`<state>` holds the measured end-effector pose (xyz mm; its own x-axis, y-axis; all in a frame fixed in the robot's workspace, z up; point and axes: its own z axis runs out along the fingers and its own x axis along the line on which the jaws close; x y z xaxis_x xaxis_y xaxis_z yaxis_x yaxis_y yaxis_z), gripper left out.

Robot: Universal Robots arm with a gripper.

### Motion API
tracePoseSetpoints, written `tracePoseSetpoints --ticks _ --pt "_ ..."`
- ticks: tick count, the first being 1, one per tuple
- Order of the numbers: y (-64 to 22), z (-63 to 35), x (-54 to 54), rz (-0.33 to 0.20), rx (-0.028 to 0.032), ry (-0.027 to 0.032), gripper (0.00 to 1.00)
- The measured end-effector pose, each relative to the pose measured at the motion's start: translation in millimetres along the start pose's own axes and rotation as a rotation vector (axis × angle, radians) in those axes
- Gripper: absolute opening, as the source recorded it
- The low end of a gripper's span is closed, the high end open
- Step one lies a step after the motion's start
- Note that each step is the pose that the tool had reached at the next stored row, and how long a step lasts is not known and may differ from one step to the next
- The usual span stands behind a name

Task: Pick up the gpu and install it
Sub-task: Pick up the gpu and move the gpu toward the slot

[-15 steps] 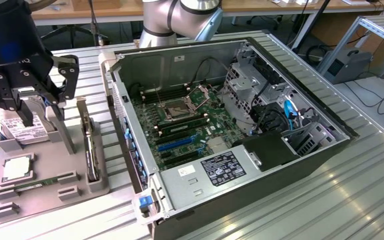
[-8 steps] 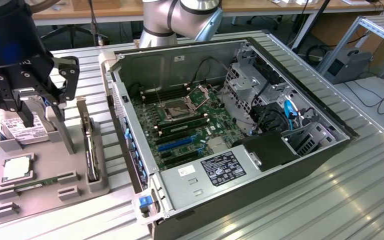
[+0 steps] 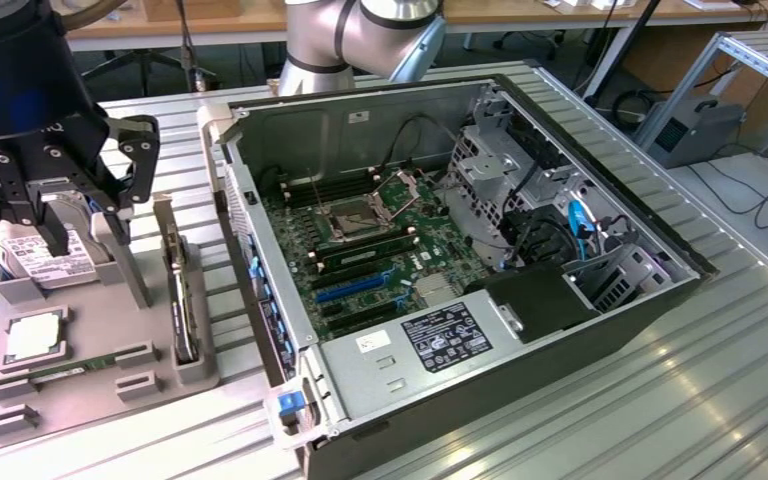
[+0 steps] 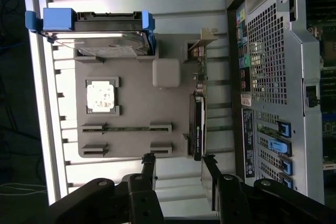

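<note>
Hovering gripper (image 3: 84,238): hanging in the air above the grey holder (image 3: 84,395), touching none of the parts on it
Jaws: standing wide apart and gripping nothing; in the wrist view the gripper (image 4: 178,159) is showing bare metal slats between its two black fingers (image 4: 148,166)
Gpu (image 3: 184,295): the gpu is standing on its long edge in the slot along the holder's side nearest the computer case (image 3: 518,330), not yet lifted
Gpu from the wrist: the gpu (image 4: 197,124) is appearing edge-on as a thin dark strip, its near end lying close to one finger without touching it
Silver bracket (image 4: 202,39): sitting at the gpu's end farther from the fingers, toward the holder's hard-drive end
Hard drive (image 4: 110,46): resting in a blue carrier (image 4: 58,18) at one end of the holder, white label showing
Processor (image 4: 101,96): lying flat in a square recess near the holder's middle, well apart from the gpu
Memory stick (image 4: 126,128): lying in a narrow slot on the holder, beside the processor on the side away from the hard drive
Computer case: lying open on its side just beside the holder, motherboard (image 3: 371,250) facing up
Table (image 3: 704,400): slatted metal, carrying both the holder and the case
</note>
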<state>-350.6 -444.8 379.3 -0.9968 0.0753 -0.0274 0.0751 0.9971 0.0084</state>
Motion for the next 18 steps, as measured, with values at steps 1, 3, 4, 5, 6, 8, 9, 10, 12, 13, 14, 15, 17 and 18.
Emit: tracePoseSetpoints --ticks 1,3,4,5,6,8,9,10,12,13,14,15,17,18 --pt "0.0 0.3 0.0 0.000 0.0000 0.0000 0.48" --pt "0.0 0.8 0.0 0.000 0.0001 0.0000 0.48" --pt "0.0 1.1 0.0 0.000 0.0001 0.0000 0.48" --pt "0.0 1.4 0.0 0.000 0.0000 0.0000 0.48" --pt "0.0 1.7 0.1 0.000 0.0001 0.0000 0.48" --pt "0.0 2.4 0.1 0.000 0.0000 0.0000 0.48" --pt "0.0 2.6 0.1 0.000 0.0000 0.0000 0.48" --pt "0.0 2.8 0.1 0.000 0.0001 0.0001 0.48" --pt "0.0 3.5 0.1 0.000 0.0000 0.0000 0.48" --pt "0.0 3.7 0.1 0.000 0.0000 0.0000 0.48" --pt "0.0 4.1 0.1 0.000 0.0000 0.0000 0.48" --pt "0.0 4.4 0.1 0.000 0.0000 0.0000 0.48" --pt "0.0 4.9 0.1 0.000 0.0000 0.0000 0.48" --pt "-0.1 5.2 0.1 0.000 0.0000 0.0000 0.48"
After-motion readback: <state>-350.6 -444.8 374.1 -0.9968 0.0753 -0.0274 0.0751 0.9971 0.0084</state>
